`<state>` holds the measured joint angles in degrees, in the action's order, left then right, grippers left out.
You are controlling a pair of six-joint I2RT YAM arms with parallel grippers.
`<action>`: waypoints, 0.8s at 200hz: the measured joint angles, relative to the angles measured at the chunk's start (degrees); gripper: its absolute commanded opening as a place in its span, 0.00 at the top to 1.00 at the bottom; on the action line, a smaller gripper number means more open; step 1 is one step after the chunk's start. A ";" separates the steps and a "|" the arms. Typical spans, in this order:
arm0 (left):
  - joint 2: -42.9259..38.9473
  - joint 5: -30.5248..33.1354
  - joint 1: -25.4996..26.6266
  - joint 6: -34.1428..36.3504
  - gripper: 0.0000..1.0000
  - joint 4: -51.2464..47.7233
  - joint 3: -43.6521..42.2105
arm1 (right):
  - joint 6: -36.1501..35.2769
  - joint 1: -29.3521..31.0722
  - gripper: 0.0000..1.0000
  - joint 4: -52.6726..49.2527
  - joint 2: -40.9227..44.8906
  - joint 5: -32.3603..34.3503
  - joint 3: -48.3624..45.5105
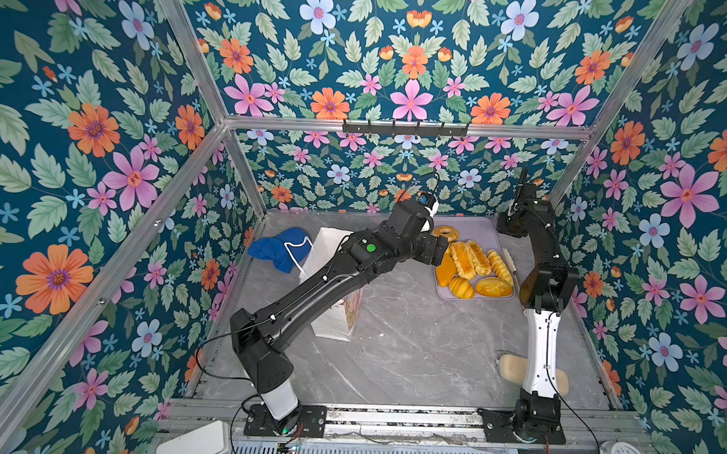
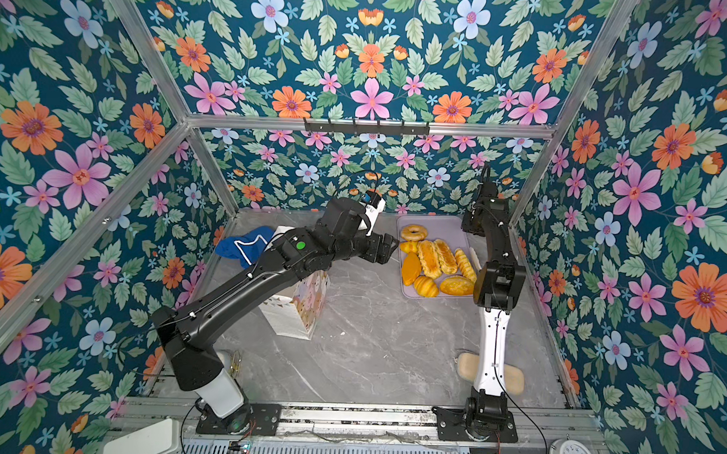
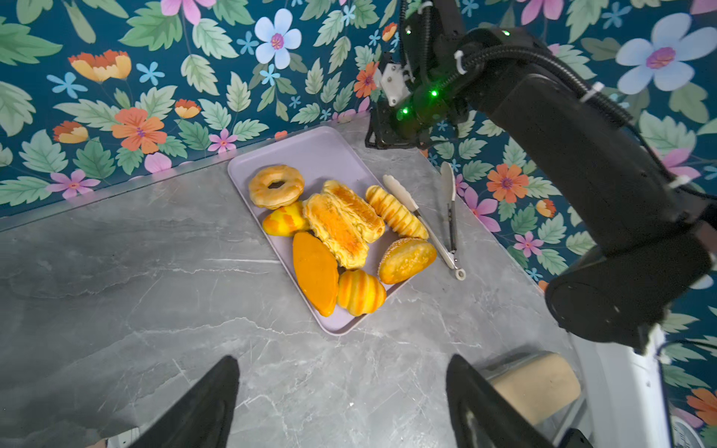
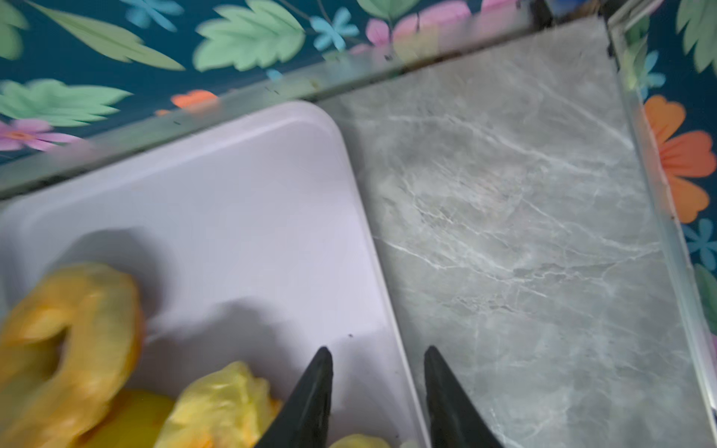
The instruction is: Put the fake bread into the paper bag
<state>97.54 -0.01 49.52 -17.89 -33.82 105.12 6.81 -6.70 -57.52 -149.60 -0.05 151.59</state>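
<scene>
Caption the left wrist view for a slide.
Open left gripper hovers before a lilac tray of fake bread, tongs alongside.

Bright even light, right wrist view blurred

My left arm (image 1: 310, 284) reaches forward across the middle, the left gripper (image 3: 342, 358) spread wide and empty. My right arm (image 1: 540, 350) stands tall, elbow bent, the right gripper (image 4: 377, 349) narrowly parted, holding nothing.

Eight pieces of fake bread (image 3: 335, 232); one tray (image 3: 322, 155); one paper bag (image 2: 292, 317); one pair of tongs (image 3: 452, 217); one cloth (image 1: 276, 248).
</scene>
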 measured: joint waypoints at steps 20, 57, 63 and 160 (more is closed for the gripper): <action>1.25 -0.87 -1.86 0.00 0.15 0.44 0.02 | -0.52 0.15 0.60 0.17 -1.55 -1.33 -0.50; 2.01 -3.52 -2.54 -0.20 0.15 1.05 0.02 | -0.94 0.09 0.61 0.26 -4.59 -2.16 0.72; 1.99 -3.63 -2.54 -0.22 0.15 1.09 0.02 | -0.94 0.02 0.61 0.24 -4.92 -2.14 0.83; 1.90 -5.33 -2.91 -2.89 0.15 2.29 -1.70 | -0.61 -0.87 0.63 0.70 -8.11 -3.76 4.33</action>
<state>99.44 -5.34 46.61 -20.78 -31.53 103.42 6.20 -7.57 -56.82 -157.71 -3.81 155.92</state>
